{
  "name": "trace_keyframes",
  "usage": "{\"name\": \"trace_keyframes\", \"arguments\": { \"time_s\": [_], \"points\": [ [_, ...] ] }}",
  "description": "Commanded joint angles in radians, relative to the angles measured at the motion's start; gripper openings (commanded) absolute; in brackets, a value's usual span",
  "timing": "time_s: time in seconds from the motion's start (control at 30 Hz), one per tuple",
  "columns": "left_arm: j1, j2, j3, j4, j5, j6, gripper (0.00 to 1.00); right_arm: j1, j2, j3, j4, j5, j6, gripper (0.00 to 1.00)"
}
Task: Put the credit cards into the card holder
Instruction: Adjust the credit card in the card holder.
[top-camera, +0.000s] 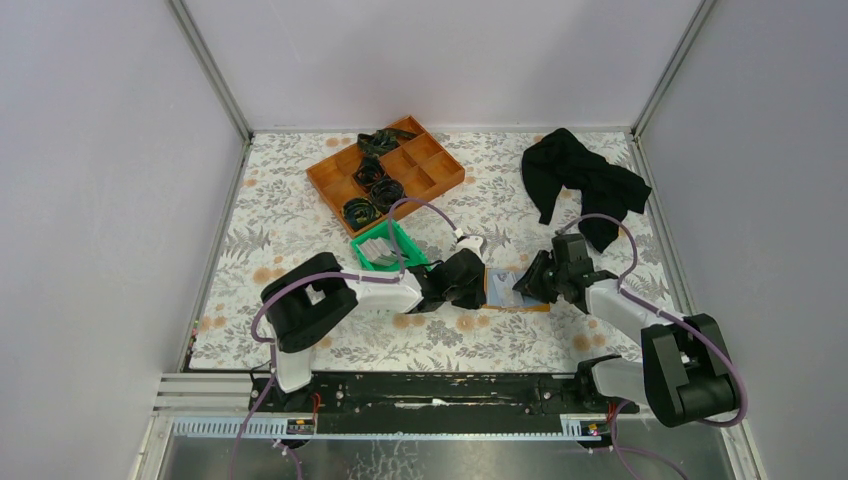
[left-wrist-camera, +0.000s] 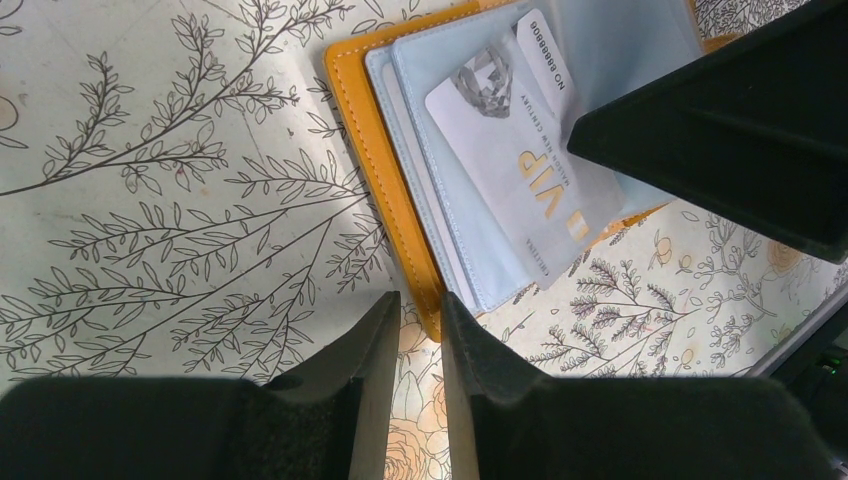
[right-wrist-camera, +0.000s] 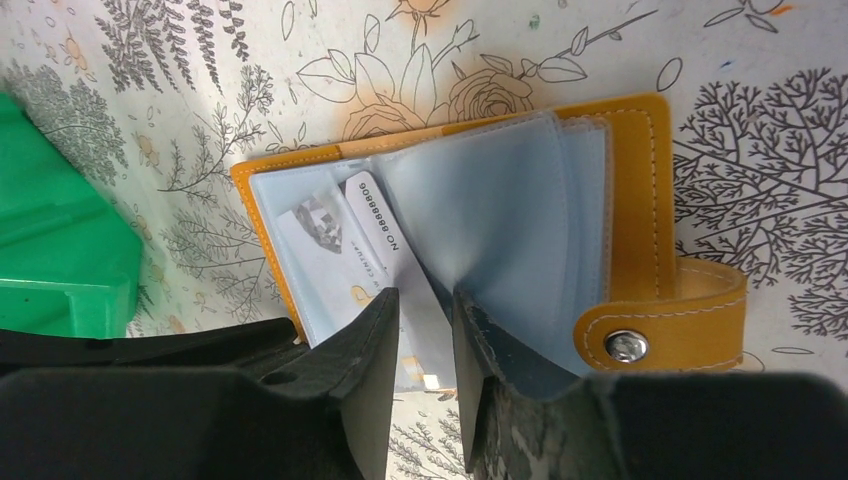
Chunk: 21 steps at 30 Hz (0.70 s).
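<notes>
Near the middle of the flowered worktop (top-camera: 300, 230), a little to the right, the card holder (top-camera: 512, 291) lies open and flat between the tips of the two arms. Its orange cover is down and its pale blue sleeves are up. Its snap tab (right-wrist-camera: 690, 320) sticks out from one edge of the cover. One credit card (left-wrist-camera: 530, 170), whitish with gold "VIP" lettering and a printed number, lies on the half nearer the left tool (left-wrist-camera: 421, 305), partly under a clear sleeve (how far it is tucked in I cannot tell). Beside it a sleeve page (right-wrist-camera: 500, 220) bows upward.

The left tool is at the holder's left edge, its fingertips (left-wrist-camera: 375, 340) over the orange corner with only a slim gap between them. The worktop shows through that gap, and I cannot tell whether the tips pinch the corner, press on it, or merely hover there. The right tool (right-wrist-camera: 424, 305) reaches over the holder from the right. Its jaws stand a little apart, with the card's end lying flat beneath the gap and nothing clamped between them.

Just to the far left of the holder sits a green bin (top-camera: 405, 240). Farther off is an orange compartment tray (top-camera: 440, 180) with dark coiled bands (top-camera: 372, 180) in several cells. A black cloth (top-camera: 585, 180) lies crumpled at the far right.
</notes>
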Motion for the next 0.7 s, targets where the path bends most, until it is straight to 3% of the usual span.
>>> {"name": "trace_keyframes", "arguments": {
  "time_s": [0.0, 0.13, 0.43, 0.67],
  "points": [
    [-0.033, 0.12, -0.061, -0.271, 0.066, 0.027, 0.29, -0.006, 0.006, -0.06, -0.04, -0.062, 0.011, 0.33],
    [-0.033, 0.12, -0.059, -0.276, 0.066, 0.029, 0.29, -0.01, -0.012, -0.079, -0.025, -0.069, 0.017, 0.27],
    [-0.033, 0.119, -0.06, -0.285, 0.064, 0.03, 0.29, -0.026, -0.057, -0.138, 0.03, -0.105, 0.047, 0.01],
    [-0.033, 0.114, -0.07, -0.288, 0.067, 0.029, 0.29, -0.045, -0.085, -0.177, 0.087, -0.149, 0.08, 0.0]
  ]
}}
